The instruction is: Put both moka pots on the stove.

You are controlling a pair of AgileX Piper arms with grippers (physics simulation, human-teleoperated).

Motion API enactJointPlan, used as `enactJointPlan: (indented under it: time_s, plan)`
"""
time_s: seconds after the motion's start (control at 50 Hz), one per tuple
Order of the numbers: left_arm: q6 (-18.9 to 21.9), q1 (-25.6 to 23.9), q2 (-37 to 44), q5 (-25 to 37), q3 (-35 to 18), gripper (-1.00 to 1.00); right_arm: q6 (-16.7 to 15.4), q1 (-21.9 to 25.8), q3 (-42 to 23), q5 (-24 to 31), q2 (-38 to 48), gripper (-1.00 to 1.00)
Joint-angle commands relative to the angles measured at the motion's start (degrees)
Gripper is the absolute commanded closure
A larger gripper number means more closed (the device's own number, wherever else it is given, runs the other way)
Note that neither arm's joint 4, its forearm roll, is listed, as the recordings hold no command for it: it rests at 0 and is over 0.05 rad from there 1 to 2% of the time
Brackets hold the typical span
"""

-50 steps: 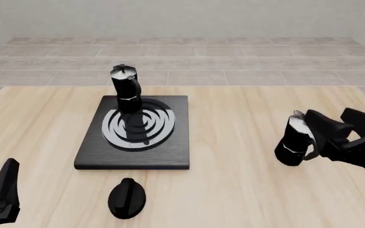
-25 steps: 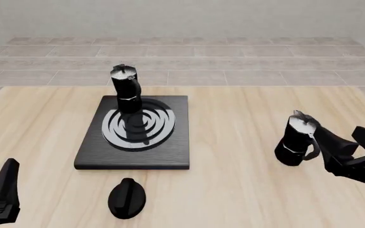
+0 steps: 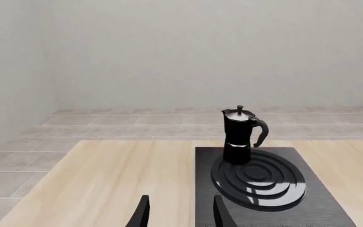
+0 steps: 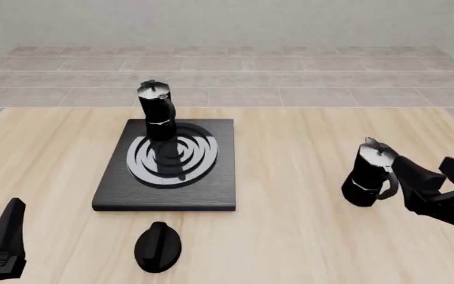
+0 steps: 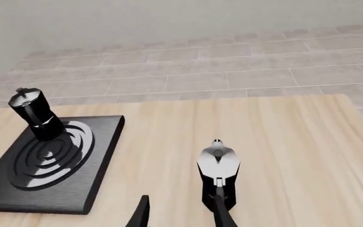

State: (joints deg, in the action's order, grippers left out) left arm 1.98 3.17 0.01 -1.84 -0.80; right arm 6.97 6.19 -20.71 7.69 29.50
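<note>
the worktop (image 4: 290, 236) carries the stove (image 4: 168, 177) at 10 o'clock, with one moka pot (image 4: 156, 112) seated on it. the second moka pot (image 4: 369, 174) stands at 3 o'clock, the right gripper (image 4: 432, 177) at its handle, fingers spread. the left gripper (image 3: 178, 213) is spread, idle.
</note>
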Motion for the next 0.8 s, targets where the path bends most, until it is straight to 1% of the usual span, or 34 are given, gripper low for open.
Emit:
enactJointPlan:
  time_s: [0.02, 0.04, 0.06, 0.1, 0.16, 0.18, 0.22, 0.24, 0.28, 0.3, 0.32, 0.34, 0.38, 0.4, 0.44, 0.48, 0.5, 0.54, 0.56, 0.58, 0.68, 0.72, 0.8]
  plan:
    - [0.1, 0.1, 0.0, 0.0, 0.2, -1.00, 0.2, -0.4, -2.3, 0.7, 3.2, -1.00]
    - [0.1, 0.1, 0.0, 0.0, 0.2, -1.00, 0.2, -0.4, -2.3, 0.7, 3.2, -1.00]
    - [0.0, 0.1, 0.0, 0.0, 0.1, -1.00, 0.9, -0.3, -2.5, 0.6, 4.1, -1.00]
    - [0.0, 0.1, 0.0, 0.1, 0.1, -1.00, 0.8, -0.5, -3.1, 0.8, 5.0, -1.00]
    - [0.2, 0.0, 0.0, 0.2, 0.1, -1.00, 0.8, 0.0, -5.0, 2.6, 6.4, -1.00]
    - [0.2, 0.0, 0.0, 0.2, 0.1, -1.00, 1.6, 0.5, -5.5, 3.2, 7.0, -1.00]
    - [0.1, 0.1, 0.0, 0.2, 0.1, -1.00, 1.1, 0.3, -6.0, 3.5, 7.2, -1.00]
    - [0.2, 0.1, 0.0, 0.3, 0.1, -1.00, -0.3, -0.4, -7.0, 4.1, 7.6, -1.00]
    - [0.3, 0.1, 0.0, 0.3, 0.0, -1.00, 0.0, -0.2, -8.5, 5.5, 8.4, -1.00]
    - [0.2, 0.1, 0.0, 0.4, 0.0, -1.00, -1.0, -0.6, -9.0, 5.7, 8.8, -1.00]
    - [0.2, 0.1, 0.0, 0.4, 0.0, -1.00, -0.9, -0.4, -9.6, 6.2, 9.0, -1.00]
    - [0.2, 0.1, 0.0, 0.4, 0.0, -1.00, 0.5, 0.0, -10.6, 7.2, 9.9, -1.00]
    - [0.2, 0.0, 0.0, 0.5, -0.1, -1.00, -0.8, -0.5, -11.4, 7.7, 10.1, -1.00]
    - [0.3, 0.0, 0.0, 0.6, -0.1, -1.00, 0.4, 0.3, -12.1, 8.4, 10.7, -1.00]
    - [0.3, 0.0, 0.0, 0.5, 0.0, -1.00, -1.1, -0.6, -13.1, 9.0, 11.3, -1.00]
    - [0.3, 0.0, 0.0, 0.4, 0.1, -1.00, -0.2, -0.5, -13.8, 9.7, 12.2, -1.00]
    - [0.3, 0.0, 0.0, 0.5, 0.1, -1.00, -0.9, -0.9, -14.4, 10.0, 12.4, -1.00]
    - [0.3, 0.0, 0.0, 0.5, 0.0, -1.00, 0.1, -0.9, -15.1, 10.5, 13.1, -1.00]
    - [0.3, 0.1, 0.0, 0.6, 0.0, -1.00, -0.4, -1.1, -15.5, 10.8, 13.4, -1.00]
    - [0.3, 0.1, 0.0, 0.6, -0.1, -1.00, 0.0, -1.2, -15.8, 11.0, 13.7, -1.00]
    - [0.2, 0.0, 0.0, 0.6, 0.0, -1.00, -0.9, -2.6, -16.4, 11.4, 15.6, -1.00]
    - [0.2, 0.0, 0.0, 0.7, -0.1, -1.00, -0.6, -3.1, -16.2, 11.1, 16.5, -1.00]
    - [0.2, 0.0, 0.0, 0.8, -0.2, -1.00, -1.3, -4.4, -15.7, 10.2, 17.9, -1.00]
